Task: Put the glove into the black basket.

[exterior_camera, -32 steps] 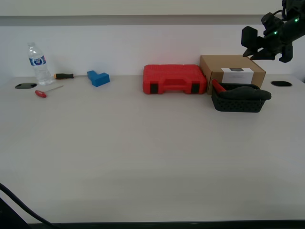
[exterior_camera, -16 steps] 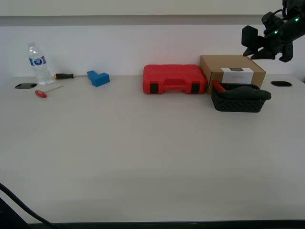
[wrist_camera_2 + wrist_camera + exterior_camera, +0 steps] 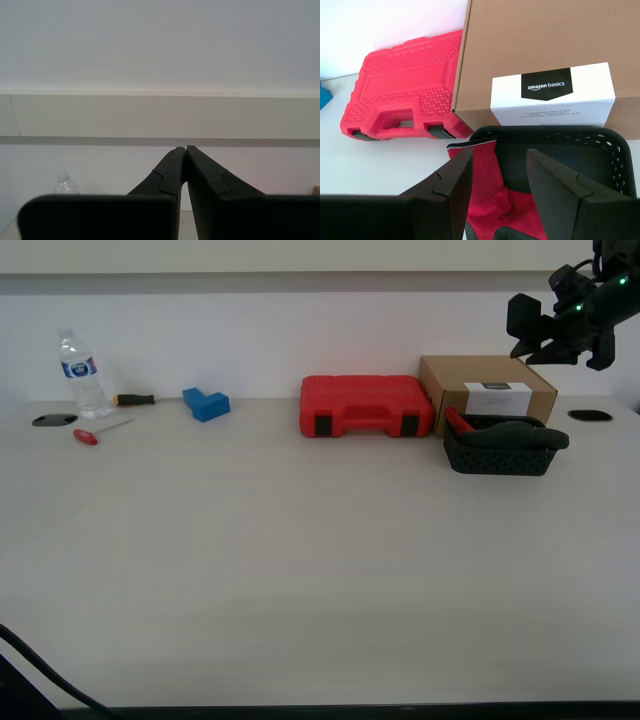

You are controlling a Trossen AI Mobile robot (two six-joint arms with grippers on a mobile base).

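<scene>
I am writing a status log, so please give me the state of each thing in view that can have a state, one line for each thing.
glove: lying in the basket, cuff over its rim
basket: upright on the table, holds the glove
tool case: closed, lying flat
cardboard box: closed
water bottle: upright; cap hard to see
my first gripper: open, empty, above the basket
my second gripper: shut, empty

The glove [image 3: 492, 200] is knitted red cloth, soft and matt, with printed lettering. The black basket [image 3: 600, 147] is matt moulded plastic with perforated walls. Behind it, the cardboard box [image 3: 545, 45] is plain brown with a smooth white paper label. The tool case [image 3: 402, 92] is red plastic, ribbed and textured. The counter [image 3: 300, 540] looks pale, smooth and matt.
</scene>
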